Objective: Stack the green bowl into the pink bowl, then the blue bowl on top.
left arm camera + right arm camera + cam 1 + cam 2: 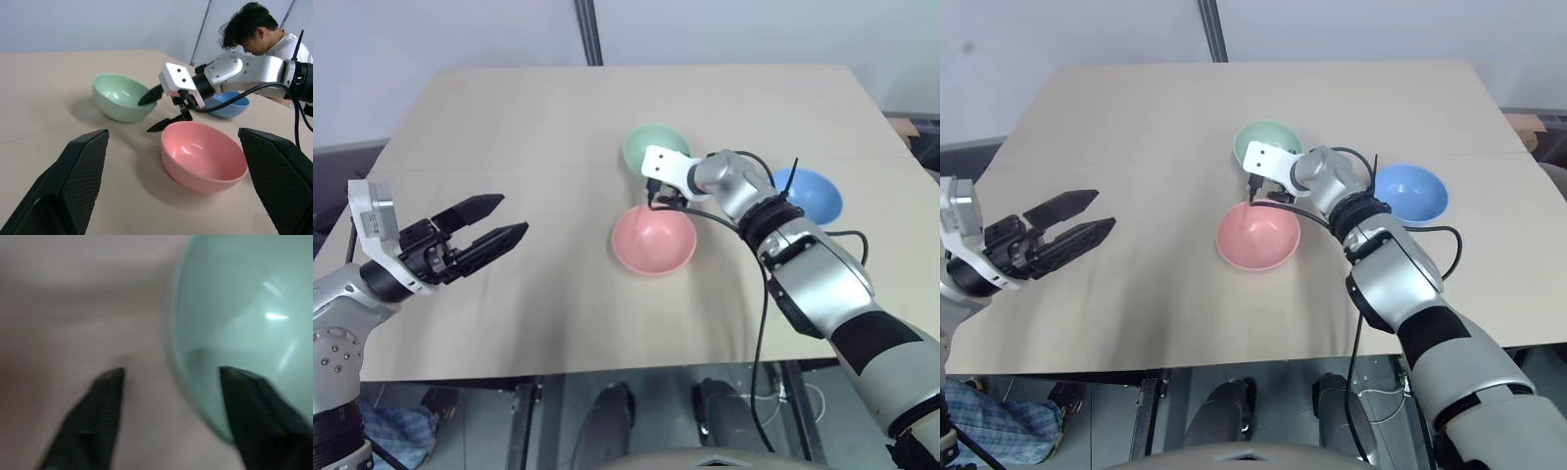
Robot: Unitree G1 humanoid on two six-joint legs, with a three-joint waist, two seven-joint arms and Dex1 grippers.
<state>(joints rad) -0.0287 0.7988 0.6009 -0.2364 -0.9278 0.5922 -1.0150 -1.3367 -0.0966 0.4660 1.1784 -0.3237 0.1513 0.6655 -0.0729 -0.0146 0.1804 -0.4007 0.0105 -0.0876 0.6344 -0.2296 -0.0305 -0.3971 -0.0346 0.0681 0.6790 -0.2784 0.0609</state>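
Head view: the green bowl (pixel 655 150) sits at twelve o'clock of the pink bowl (pixel 653 241), the blue bowl (pixel 808 194) at two o'clock, all on the bench (pixel 509 127). Left claw (pixel 495 223) hovers, released. Left wrist view: right claw (pixel 152 111) spread, straddling the green bowl's rim. Right wrist view: one finger (pixel 254 406) inside the bowl.

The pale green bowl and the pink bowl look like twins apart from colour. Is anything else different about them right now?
The small round mint-green bowl lies farther up the table; the small round salmon-pink bowl lies nearer the robot. The right gripper straddles the green bowl's rim, one finger inside and one outside, while the pink bowl goes untouched. Both are empty, upright and equal in size.
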